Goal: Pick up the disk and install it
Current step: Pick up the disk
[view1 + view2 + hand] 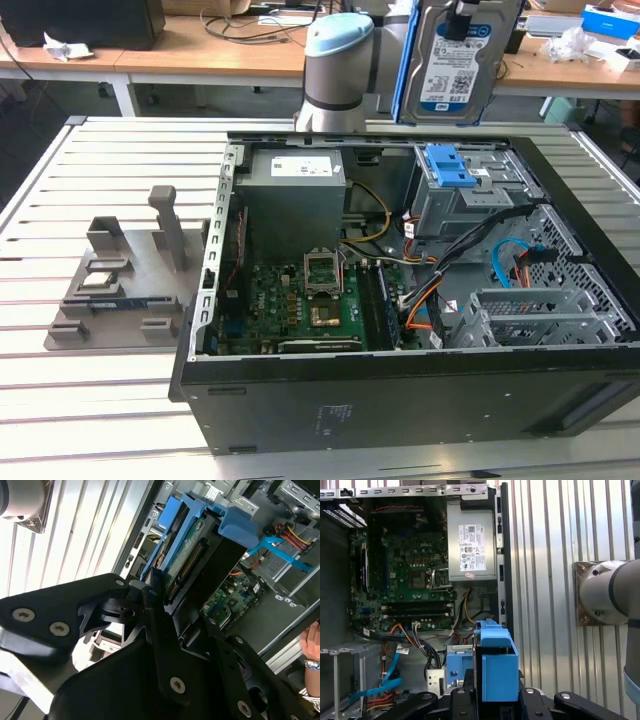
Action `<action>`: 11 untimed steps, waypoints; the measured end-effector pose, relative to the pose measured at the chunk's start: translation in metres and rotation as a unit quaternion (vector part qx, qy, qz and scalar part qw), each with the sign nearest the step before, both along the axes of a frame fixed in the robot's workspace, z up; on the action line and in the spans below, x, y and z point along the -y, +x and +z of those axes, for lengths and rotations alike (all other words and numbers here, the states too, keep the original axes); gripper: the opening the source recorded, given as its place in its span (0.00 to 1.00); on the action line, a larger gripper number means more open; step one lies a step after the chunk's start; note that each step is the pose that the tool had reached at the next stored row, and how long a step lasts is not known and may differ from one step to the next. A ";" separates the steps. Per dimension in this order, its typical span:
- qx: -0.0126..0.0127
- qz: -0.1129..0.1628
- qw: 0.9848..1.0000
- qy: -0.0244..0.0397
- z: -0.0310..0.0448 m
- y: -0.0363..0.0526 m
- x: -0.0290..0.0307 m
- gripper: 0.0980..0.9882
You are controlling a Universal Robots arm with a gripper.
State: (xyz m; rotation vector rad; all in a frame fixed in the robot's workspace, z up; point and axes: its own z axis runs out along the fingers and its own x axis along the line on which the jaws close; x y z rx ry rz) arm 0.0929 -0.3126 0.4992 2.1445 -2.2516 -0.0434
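The disk point(455, 65), silver with a white-and-blue label and a blue plastic frame, hangs upright in the air above the back of the open computer case point(400, 390). My gripper point(462, 22) is shut on its upper edge. In the second wrist view the disk point(186, 545) shows edge-on, clamped between the black fingers point(150, 592) of the gripper point(172, 605). In the first wrist view its blue frame point(496, 665) sticks out from the gripper point(492, 702), over the case's drive bay point(465, 195).
A blue latch piece point(448, 165) sits on the drive bay below the disk. The grey power supply point(297, 190), motherboard point(300, 300) and loose cables point(440, 285) lie inside the case. A grey fixture point(125, 275) stands on the slatted table at the exterior view's left. A person's hand point(312, 645) is near the case.
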 end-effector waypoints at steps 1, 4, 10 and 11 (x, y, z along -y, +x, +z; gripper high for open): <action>0.000 0.000 1.000 0.000 0.0000 0.0045 0.0000 0.30; 0.000 0.000 1.000 0.000 0.0000 0.0141 0.0000 0.30; 0.000 0.000 1.000 0.000 0.0000 0.0343 0.0000 0.30; 0.000 0.000 1.000 0.000 -0.0001 0.0392 0.0000 0.30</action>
